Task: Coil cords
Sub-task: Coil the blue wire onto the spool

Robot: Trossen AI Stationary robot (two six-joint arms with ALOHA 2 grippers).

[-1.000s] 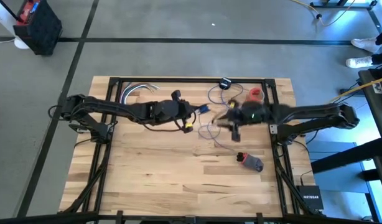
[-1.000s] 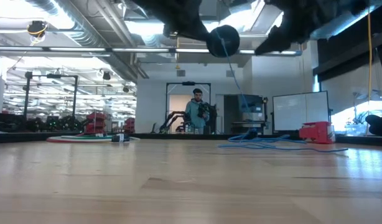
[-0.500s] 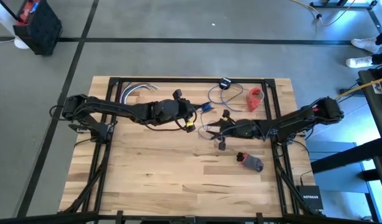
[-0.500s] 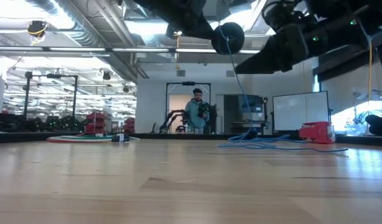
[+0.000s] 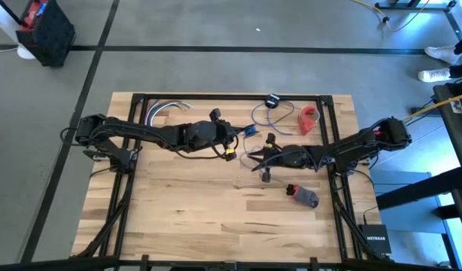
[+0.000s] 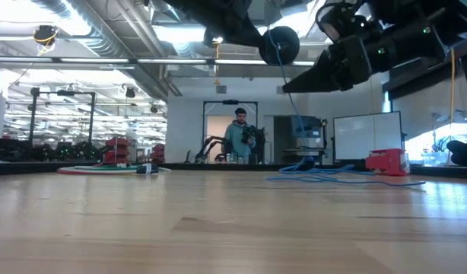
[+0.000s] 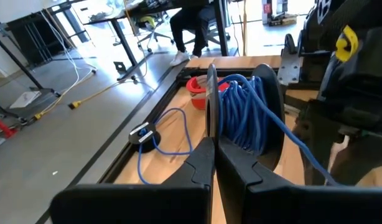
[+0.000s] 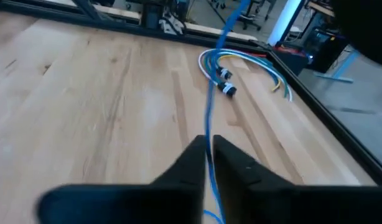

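My left gripper (image 7: pixel 211 163): jaws shut on spool (image 7: pixel 244 112), already part-wound with blue cord (image 7: pixel 241 106). Right gripper (image 8: pixel 206 163): jaws pinched on cord mid-span, well above table (image 5: pixel 186 211). Loose loops plus end plug (image 5: pixel 272 100) left at far edge, so roughly halfway, more winding needed.

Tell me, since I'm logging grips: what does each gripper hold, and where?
Left gripper clamps the black spool wound with blue cord by its flange edge. Right gripper pinches the thin blue cord mid-strand.
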